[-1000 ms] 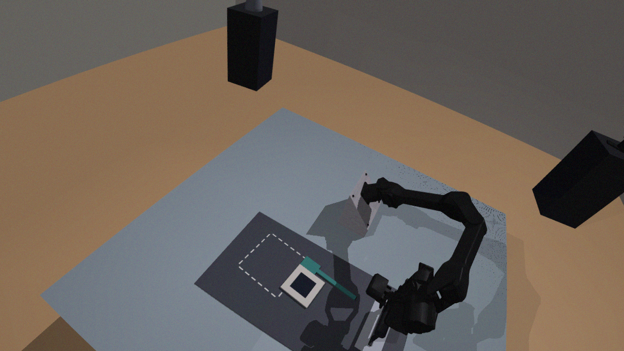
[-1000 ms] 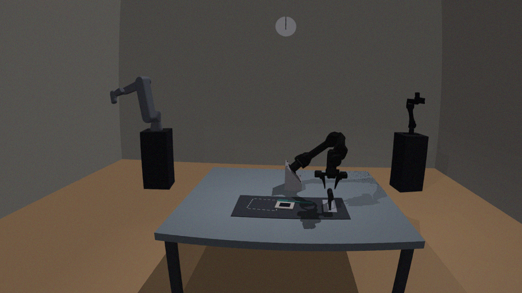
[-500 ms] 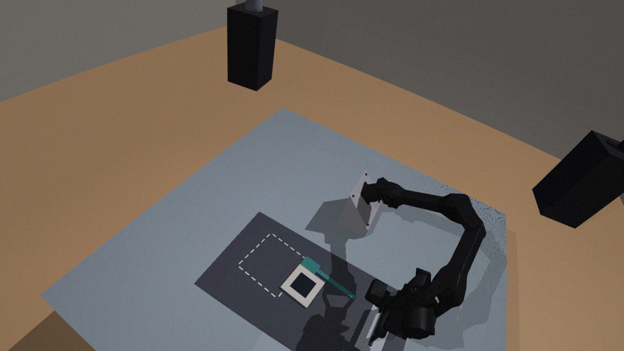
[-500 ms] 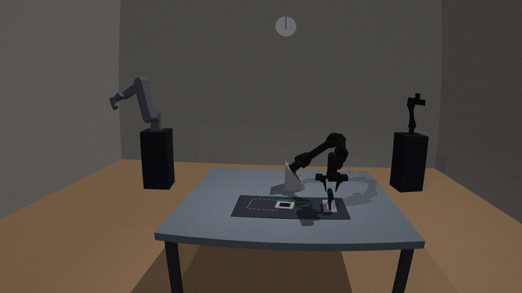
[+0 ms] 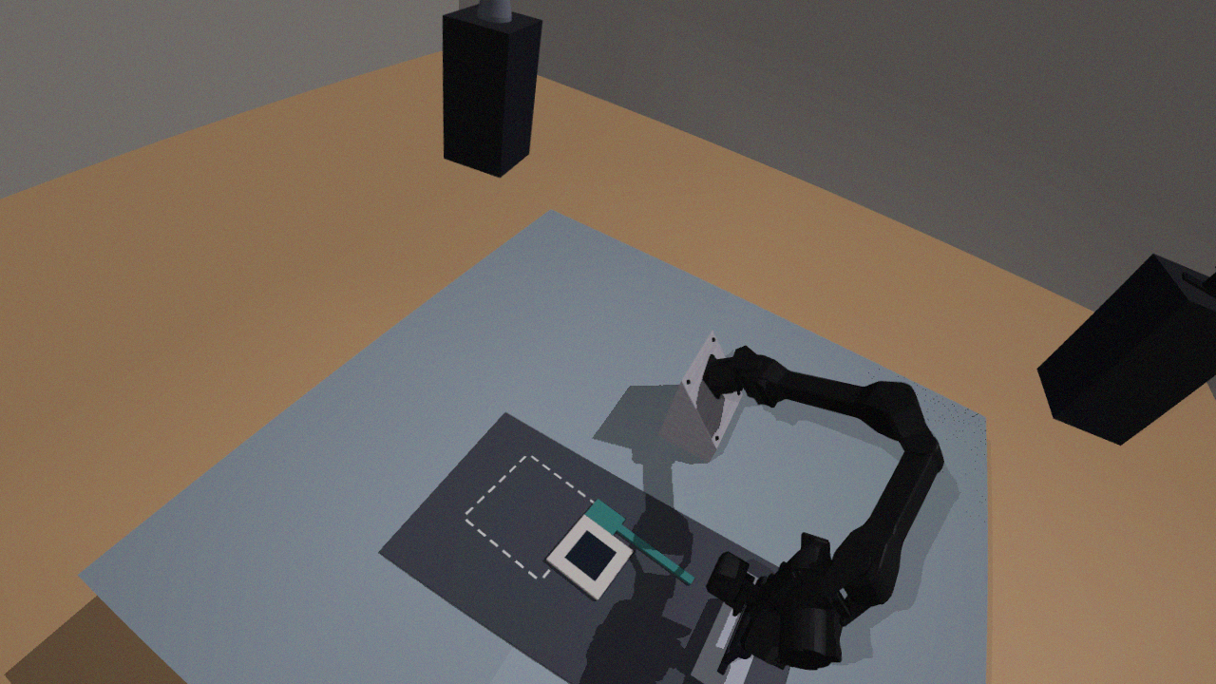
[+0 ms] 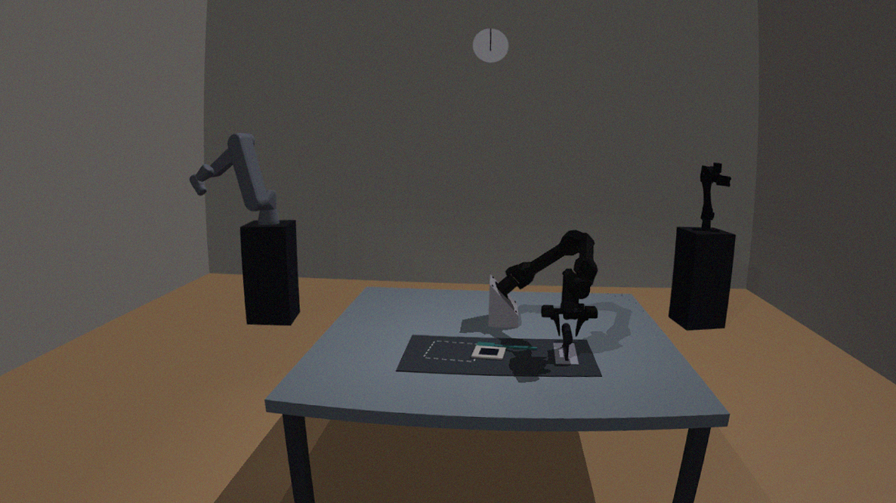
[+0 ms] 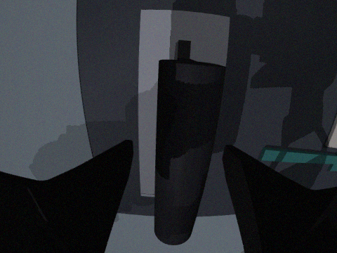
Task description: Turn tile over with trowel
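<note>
My gripper (image 6: 568, 334) (image 7: 179, 150) is open and points down, its fingers on either side of the trowel's dark handle without visible contact. The trowel (image 5: 729, 625) (image 6: 566, 347) (image 7: 186, 116) has a thick black handle sloping up over a flat pale blade (image 7: 151, 63), which lies on the dark mat (image 5: 442, 544) (image 6: 412, 365) (image 7: 105, 70). In the top view the arm hides most of it. The white tile (image 5: 559, 559) (image 6: 488, 351) lies flat, dark square up, mostly outside the dashed outline (image 5: 466, 516), at its right end.
A teal block with a long thin bar (image 5: 605, 514) (image 6: 521, 348) (image 7: 298, 156) lies along the tile's base-side edge, its bar reaching toward the trowel. The pale arm base (image 5: 696, 425) (image 6: 503, 312) stands behind the mat. Black pedestals (image 6: 268, 275) (image 6: 700, 281) stand beyond the table.
</note>
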`<state>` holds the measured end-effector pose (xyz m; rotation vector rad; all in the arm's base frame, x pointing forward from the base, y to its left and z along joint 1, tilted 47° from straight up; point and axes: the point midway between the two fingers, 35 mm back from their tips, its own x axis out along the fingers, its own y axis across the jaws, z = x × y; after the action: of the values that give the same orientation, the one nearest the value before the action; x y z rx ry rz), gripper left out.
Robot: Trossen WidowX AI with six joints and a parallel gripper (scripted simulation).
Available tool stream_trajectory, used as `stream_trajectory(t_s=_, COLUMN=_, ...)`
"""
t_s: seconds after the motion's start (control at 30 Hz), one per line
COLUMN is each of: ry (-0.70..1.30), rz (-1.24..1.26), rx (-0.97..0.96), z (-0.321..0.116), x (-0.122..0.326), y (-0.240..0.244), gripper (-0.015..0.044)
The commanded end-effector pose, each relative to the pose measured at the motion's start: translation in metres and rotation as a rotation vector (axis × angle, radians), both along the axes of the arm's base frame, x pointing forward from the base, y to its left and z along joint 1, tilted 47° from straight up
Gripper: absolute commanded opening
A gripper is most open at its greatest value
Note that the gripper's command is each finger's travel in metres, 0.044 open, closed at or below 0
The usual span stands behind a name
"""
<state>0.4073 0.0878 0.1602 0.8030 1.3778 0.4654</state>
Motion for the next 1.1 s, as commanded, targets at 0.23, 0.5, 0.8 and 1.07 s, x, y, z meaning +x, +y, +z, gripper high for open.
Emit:
stream_trajectory(t_s=0.23, ry=0.008, rz=-0.007, rx=-0.002, z=-0.0038, x=0.0003, y=0.0008, gripper=0.0138)
stream_trajectory(t_s=0.5, ry=0.008, rz=-0.007, rx=-0.002, z=-0.0038, x=0.0003, y=0.0008, gripper=0.013)
stream_trajectory(t_s=0.8, ry=0.008, rz=-0.007, rx=-0.002, z=-0.0038, x=0.0003, y=0.0008, gripper=0.013)
stream_trajectory(t_s=1.07, ry=-0.086, rz=0.082, rx=-0.023, z=-0.0038, x=0.0003, y=0.0008, gripper=0.013)
